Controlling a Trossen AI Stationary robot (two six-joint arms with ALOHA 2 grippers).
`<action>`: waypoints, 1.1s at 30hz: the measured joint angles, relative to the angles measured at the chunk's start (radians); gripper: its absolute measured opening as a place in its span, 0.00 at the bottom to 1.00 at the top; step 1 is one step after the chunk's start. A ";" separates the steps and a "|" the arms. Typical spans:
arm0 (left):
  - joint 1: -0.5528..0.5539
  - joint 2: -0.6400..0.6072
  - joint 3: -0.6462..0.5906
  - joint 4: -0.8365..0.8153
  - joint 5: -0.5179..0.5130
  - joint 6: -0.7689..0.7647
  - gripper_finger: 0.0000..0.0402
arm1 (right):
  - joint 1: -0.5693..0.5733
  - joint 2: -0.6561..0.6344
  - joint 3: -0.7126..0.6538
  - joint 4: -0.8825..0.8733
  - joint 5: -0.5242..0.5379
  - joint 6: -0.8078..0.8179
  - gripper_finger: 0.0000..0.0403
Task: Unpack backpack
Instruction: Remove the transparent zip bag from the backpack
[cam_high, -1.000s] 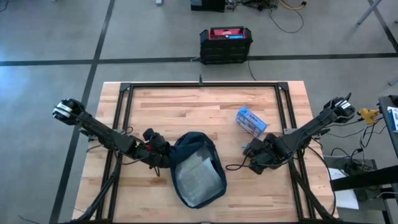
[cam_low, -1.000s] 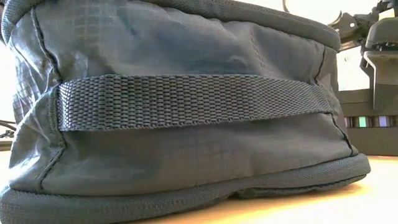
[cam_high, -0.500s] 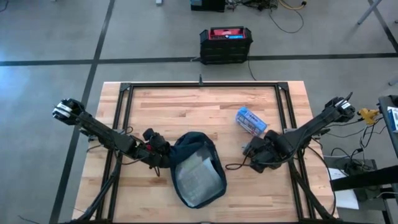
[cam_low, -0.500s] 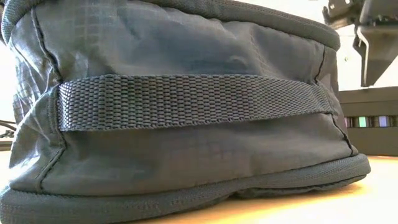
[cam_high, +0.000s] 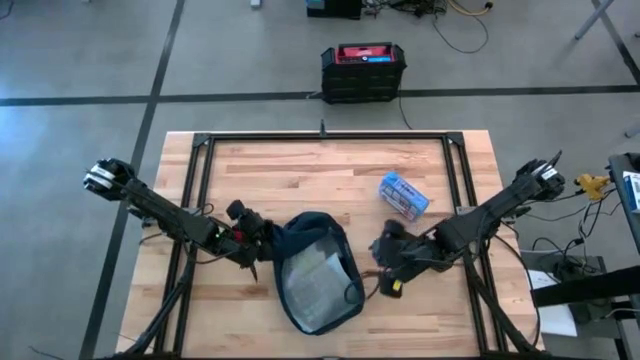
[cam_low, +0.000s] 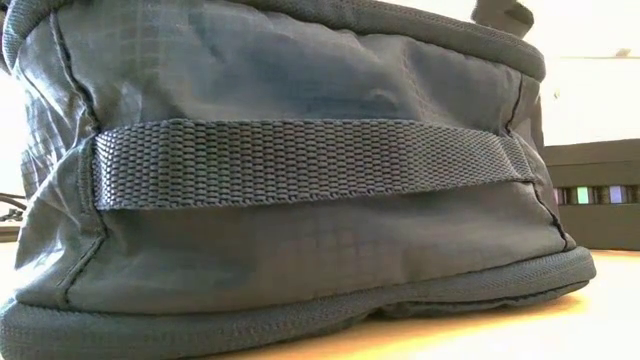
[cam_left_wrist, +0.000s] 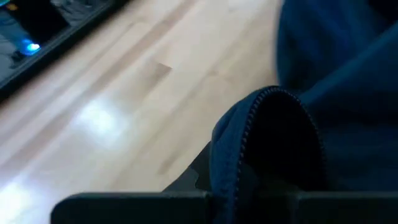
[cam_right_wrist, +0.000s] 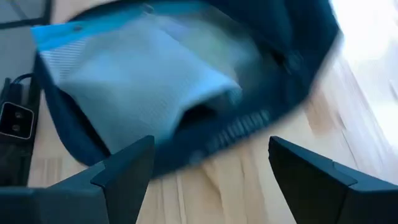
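The dark navy backpack (cam_high: 316, 272) lies on the wooden table near its front edge, its mouth open upward, with a clear plastic zip bag (cam_high: 312, 282) showing inside. In the low view the backpack (cam_low: 300, 250) fills the picture, a webbing strap (cam_low: 300, 165) across its side. My left gripper (cam_high: 263, 244) is shut on the backpack's left rim. My right gripper (cam_high: 381, 267) hovers open just right of the backpack, pointing at its mouth; in the right wrist view its fingers (cam_right_wrist: 127, 168) frame the zip bag (cam_right_wrist: 137, 74) without touching anything. My left gripper pinches the backpack's zip-edged rim (cam_left_wrist: 249, 130) on the side toward the table's left. A fold of that rim stands up from between the fingers. The fingers come from the table's left, slanting down. The backpack rests with its bottom on the table.
A blue and white packet (cam_high: 403, 195) lies on the table behind the right gripper. A black box with a red top (cam_high: 363, 68) stands on the floor beyond the table's far edge. A black frame (cam_high: 325, 137) runs around the tabletop.
My right gripper has risen and moved toward the table's left, up to the backpack's right side, turning at the wrist so it now faces the open mouth. It has stayed open. The backpack has kept its place.
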 joint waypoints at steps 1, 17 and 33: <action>0.012 -0.016 0.000 -0.023 -0.001 0.000 0.00 | -0.003 0.028 0.000 0.046 0.000 -0.041 0.72; 0.078 -0.378 0.108 0.052 -0.017 0.309 0.00 | -0.013 0.348 0.212 0.087 -0.162 -0.513 0.77; 0.124 -0.329 0.152 0.033 0.004 0.277 0.26 | -0.105 0.623 0.373 0.106 -0.187 -0.664 0.68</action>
